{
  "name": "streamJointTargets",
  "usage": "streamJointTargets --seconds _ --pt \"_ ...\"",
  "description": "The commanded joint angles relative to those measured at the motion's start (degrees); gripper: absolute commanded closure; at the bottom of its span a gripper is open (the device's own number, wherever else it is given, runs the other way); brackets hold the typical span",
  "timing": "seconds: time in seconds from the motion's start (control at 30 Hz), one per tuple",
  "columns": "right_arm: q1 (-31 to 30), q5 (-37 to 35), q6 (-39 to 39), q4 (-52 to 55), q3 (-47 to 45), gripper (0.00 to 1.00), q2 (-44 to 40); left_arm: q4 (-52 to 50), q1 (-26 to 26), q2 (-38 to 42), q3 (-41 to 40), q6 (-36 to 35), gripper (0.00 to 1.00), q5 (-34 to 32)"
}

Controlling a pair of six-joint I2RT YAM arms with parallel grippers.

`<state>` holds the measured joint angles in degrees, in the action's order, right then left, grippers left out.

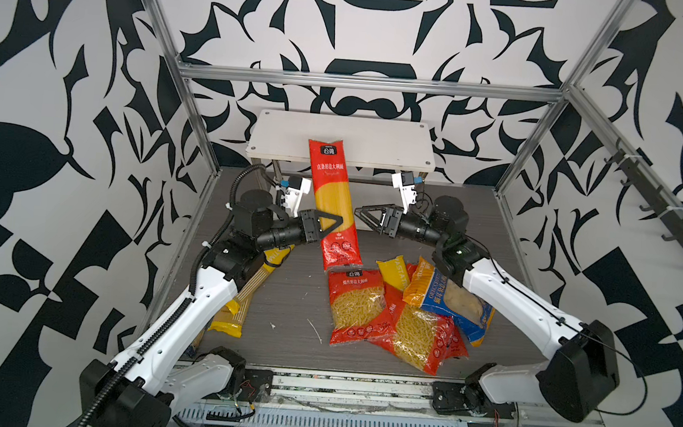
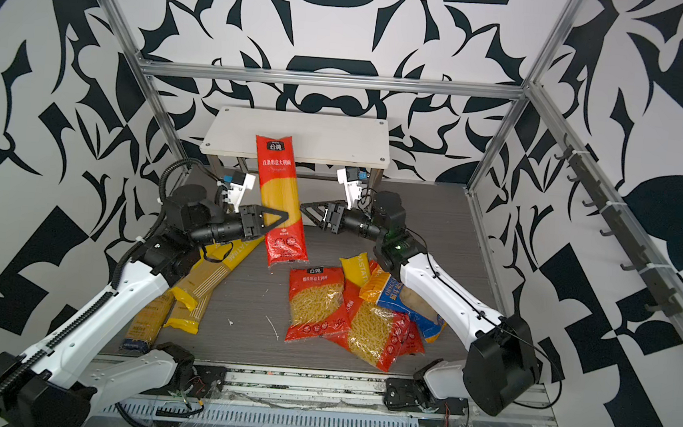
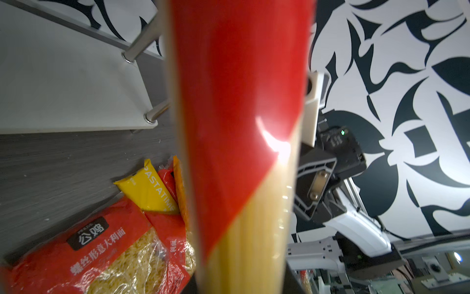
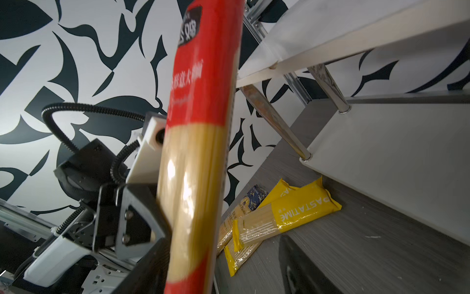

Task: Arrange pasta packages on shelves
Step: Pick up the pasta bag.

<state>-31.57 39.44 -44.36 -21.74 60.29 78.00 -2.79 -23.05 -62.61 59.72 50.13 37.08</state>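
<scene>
Spaghetti pack — long, glossy red plastic — clamped in the left claw. Beside it, the right claw gapes apart.

Walls: white with black leaf-like pattern, filling upper and side parts of both top views. Aluminium frame rails box in a grey wood-grain tabletop at centre; black hook rail along the right edge.

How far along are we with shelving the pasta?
Done: nothing; no pack shows on the shelves. In hand: the left gripper is shut on a red spaghetti pack, near upright before the shelves; the right gripper is open beside it. Left: yellow packs, fusilli bags and blue-orange bag on the table.
</scene>
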Motion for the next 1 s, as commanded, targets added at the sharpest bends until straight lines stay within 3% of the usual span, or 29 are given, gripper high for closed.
streamJointTargets --seconds 0.0,0.17,0.37,0.43,0.6,0.7,0.8,0.97 --pt "-0.3 1.4 -3.4 -5.1 -1.5 0.30 -1.7 5.2 2.5 -1.5 5.8 0.8 0.91 4.7" --pt "-2.1 1.9 -8.2 -10.8 -1.9 0.32 0.1 4.3 4.2 -5.3 11.1 1.3 0.89 7.2" --pt "-5.7 1.3 -8.4 -12.4 0.6 0.38 3.3 3.3 5.8 -8.1 14.0 2.6 0.88 9.1" --pt "-6.5 1.0 -8.6 -12.8 1.5 0.44 4.4 3.5 6.4 -8.6 14.4 3.4 0.88 9.8" --pt "-6.9 -1.6 -10.6 -15.2 2.3 0.74 5.6 3.1 8.7 -9.3 15.5 4.4 0.84 10.1" --pt "-7.3 -2.8 -12.5 -17.0 3.5 0.85 6.6 3.5 10.1 -10.0 16.2 6.2 0.67 10.0" --pt "-7.4 -4.7 -14.9 -18.7 4.7 0.89 7.4 3.8 10.9 -10.0 16.4 6.8 0.48 9.7" --pt "-8.0 -9.2 -19.3 -20.8 9.2 0.93 9.2 4.0 13.9 -6.7 13.7 7.6 0.27 7.5"
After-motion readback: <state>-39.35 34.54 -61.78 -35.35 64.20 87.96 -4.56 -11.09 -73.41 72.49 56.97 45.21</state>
